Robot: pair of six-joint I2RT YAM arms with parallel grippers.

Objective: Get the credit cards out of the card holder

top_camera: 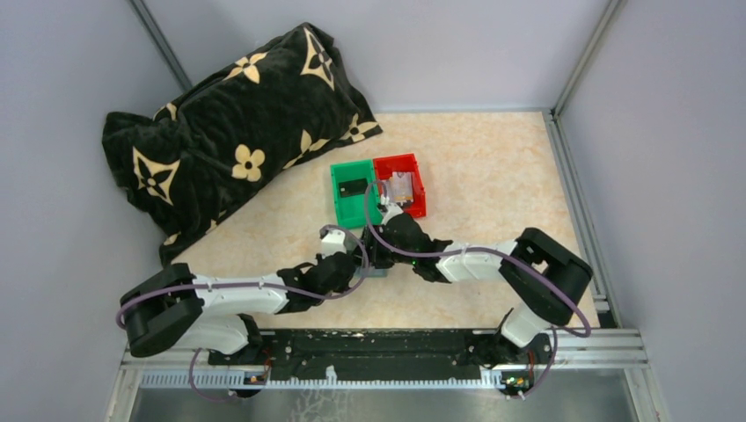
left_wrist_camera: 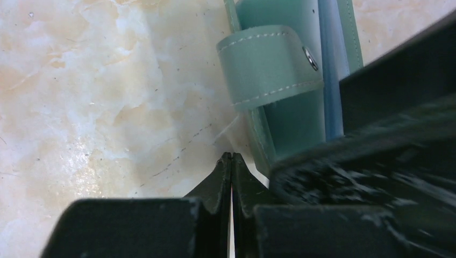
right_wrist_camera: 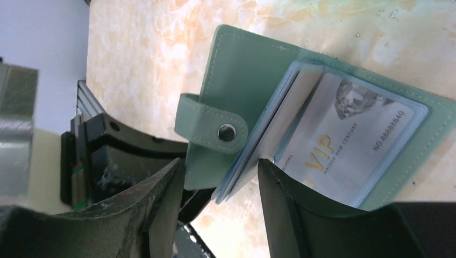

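The sage-green card holder (right_wrist_camera: 242, 70) lies open on the table, its snap strap (right_wrist_camera: 212, 129) folded across the cover. A pale VIP credit card (right_wrist_camera: 349, 140) sits in its clear sleeves. My right gripper (right_wrist_camera: 219, 162) is open, its fingers on either side of the near edge of the sleeves, the right fingertip (right_wrist_camera: 267, 167) touching the card's sleeve. My left gripper (left_wrist_camera: 232, 157) is shut, its tips on the table just left of the card holder's edge (left_wrist_camera: 279, 75); nothing shows between them. In the top view both grippers (top_camera: 356, 264) (top_camera: 384, 249) meet over the mostly hidden holder (top_camera: 380, 272).
A green bin (top_camera: 354, 192) and a red bin (top_camera: 402, 185) stand side by side just beyond the grippers; the red one holds a pale card-like item. A black cushion with cream flowers (top_camera: 237, 132) lies at the back left. Walls enclose the table.
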